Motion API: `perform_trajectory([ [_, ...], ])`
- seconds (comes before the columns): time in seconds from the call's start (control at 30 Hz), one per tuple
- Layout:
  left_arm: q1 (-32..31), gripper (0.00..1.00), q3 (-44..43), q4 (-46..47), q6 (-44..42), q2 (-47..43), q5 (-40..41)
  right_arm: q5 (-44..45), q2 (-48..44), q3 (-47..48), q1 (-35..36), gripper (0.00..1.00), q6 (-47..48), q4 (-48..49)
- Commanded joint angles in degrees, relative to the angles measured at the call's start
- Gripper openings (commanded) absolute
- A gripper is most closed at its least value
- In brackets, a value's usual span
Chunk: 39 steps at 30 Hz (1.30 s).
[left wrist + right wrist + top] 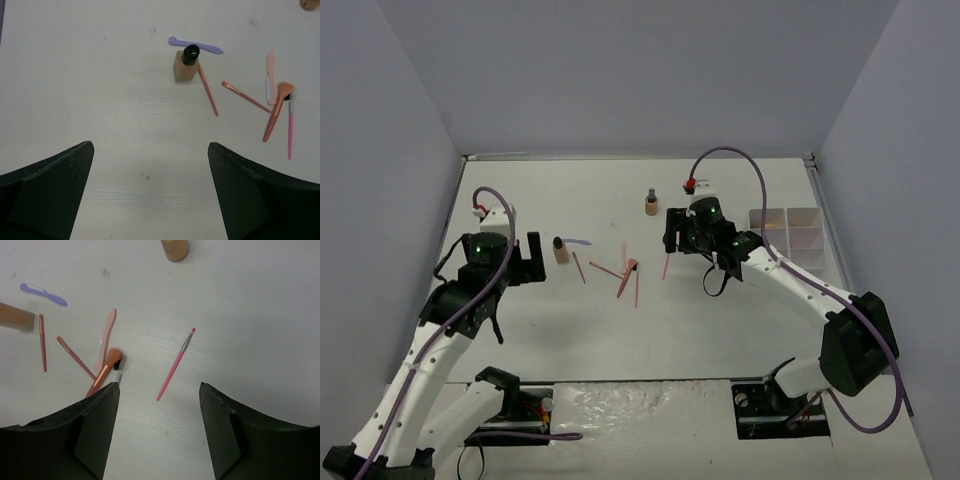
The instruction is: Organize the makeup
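The makeup lies scattered mid-table. A tan bottle with a dark cap (560, 250) (187, 65) stands beside a lilac stick (578, 242) (196, 45). My left gripper (536, 260) (150, 145) is open just left of this bottle and holds nothing. Several pink and red sticks and brushes (626, 278) (274, 112) lie crossed in a cluster. One pink stick (666, 265) (175, 365) lies alone on the table just beyond my right gripper (672, 240) (160, 387), which is open and empty above it. A second tan bottle (650, 203) (174, 249) stands further back.
A white compartment tray (790, 232) sits at the right edge of the table, behind the right arm. Grey walls close in the table on the left, back and right.
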State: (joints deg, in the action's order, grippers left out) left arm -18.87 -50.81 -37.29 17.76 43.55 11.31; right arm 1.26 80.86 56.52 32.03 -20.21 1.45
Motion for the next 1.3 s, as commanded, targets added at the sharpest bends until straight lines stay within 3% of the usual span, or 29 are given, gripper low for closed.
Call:
perform_trajectory([
  [0.0,-0.44,0.97,-10.48,3.06,5.33,8.7,-4.6,0.39,-0.59,-0.3,2.56,0.63,2.86,2.14],
  [0.23,-8.45,0.97,-19.87,4.12,11.66,25.55,-5.9,1.47,-7.29,-4.27,3.01,0.69,2.95,1.03],
  [0.37,-13.3,0.97,-25.87,4.98,14.14,36.18,-4.8,3.47,-12.66,-7.03,3.03,0.78,2.35,0.08],
  [0.6,-16.49,0.95,-30.97,6.26,18.2,50.4,-5.38,6.5,-22.07,-9.86,2.95,0.92,1.55,-3.7],
  [0.9,-17.98,0.78,-37.62,4.76,20.71,63.05,-5.86,7.85,-29.92,-12.52,2.95,1.0,0.67,-7.34],
  [1.07,-18.04,0.6,-40.06,4.07,21.7,67.44,-5.95,7.44,-32.08,-13.1,3.04,1.0,0.7,-8.39],
  [1.27,-18.04,0.47,-40.06,4.07,22.81,69.93,-6.04,6.76,-33.02,-13.53,2.95,1.0,1.72,-8.99],
])
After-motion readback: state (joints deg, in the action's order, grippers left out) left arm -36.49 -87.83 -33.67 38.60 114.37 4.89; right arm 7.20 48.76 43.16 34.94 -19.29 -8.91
